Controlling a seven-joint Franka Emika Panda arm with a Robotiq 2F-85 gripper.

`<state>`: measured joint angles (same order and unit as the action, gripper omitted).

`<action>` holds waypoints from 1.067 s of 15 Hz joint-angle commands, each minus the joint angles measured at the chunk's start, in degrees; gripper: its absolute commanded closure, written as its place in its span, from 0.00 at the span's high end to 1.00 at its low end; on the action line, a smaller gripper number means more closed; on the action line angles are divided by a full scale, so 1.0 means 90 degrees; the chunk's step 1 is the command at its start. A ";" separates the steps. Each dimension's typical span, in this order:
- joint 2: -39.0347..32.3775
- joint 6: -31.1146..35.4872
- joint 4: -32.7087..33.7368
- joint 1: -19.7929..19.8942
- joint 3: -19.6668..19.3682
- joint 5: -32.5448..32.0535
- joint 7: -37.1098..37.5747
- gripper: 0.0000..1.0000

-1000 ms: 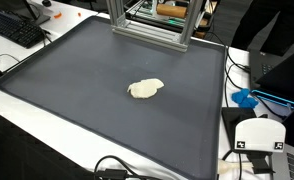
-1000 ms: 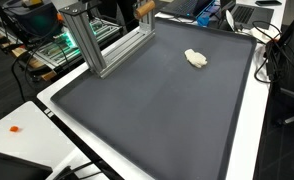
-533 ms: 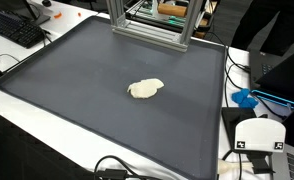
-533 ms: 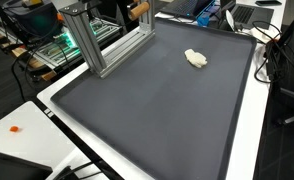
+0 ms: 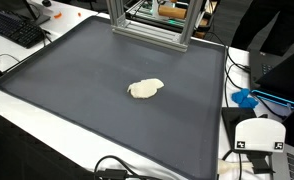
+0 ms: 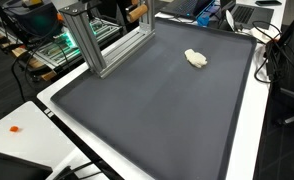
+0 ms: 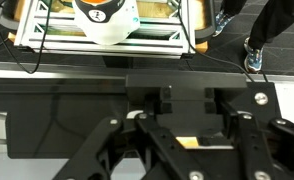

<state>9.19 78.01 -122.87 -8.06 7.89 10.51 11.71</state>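
- We see the pale lump [image 5: 145, 89] lying flat near the middle of the dark mat [image 5: 67, 80] that covers the desk [image 6: 253, 115]. In both exterior views nothing touches it or stands near it.
- The tool [image 7: 177, 150] shows only in the wrist view, as black linkwork low in the picture. Its jaws are drawn together, and we make out the black mount of the wooden roller gripped between them.
- That view looks towards the aluminium frame [image 7: 107, 45] at the mat's edge and does not show the lump.
- We judge the work to be at its very start. The lump is not grasped, not lifted and not approached. Reaching it, closing on it and moving it are all left to do.
- The lump's long axis lies flat on the mat. In an exterior view it runs across the picture, its right end a little higher [image 5: 159, 85]. In an exterior view [image 6: 196, 58] it slants from upper left to lower right.
- We cannot tell a front from a back; it is a soft, irregular shape.
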 commanded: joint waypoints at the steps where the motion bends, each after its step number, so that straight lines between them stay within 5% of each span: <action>1: 0.0230 0.0145 -0.0253 0.0012 0.0062 0.0084 -0.0022 0.86; 4: 0.0251 0.0190 -0.0213 0.0002 0.0095 0.0084 -0.0008 1.00; 11: 0.0331 0.0392 -0.0105 0.0008 0.0145 0.0050 0.0014 1.00; 16: 0.0430 0.2020 -0.0151 0.0083 0.0178 -0.0001 0.0654 1.00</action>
<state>11.50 88.99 -122.92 -7.96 8.90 10.61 14.19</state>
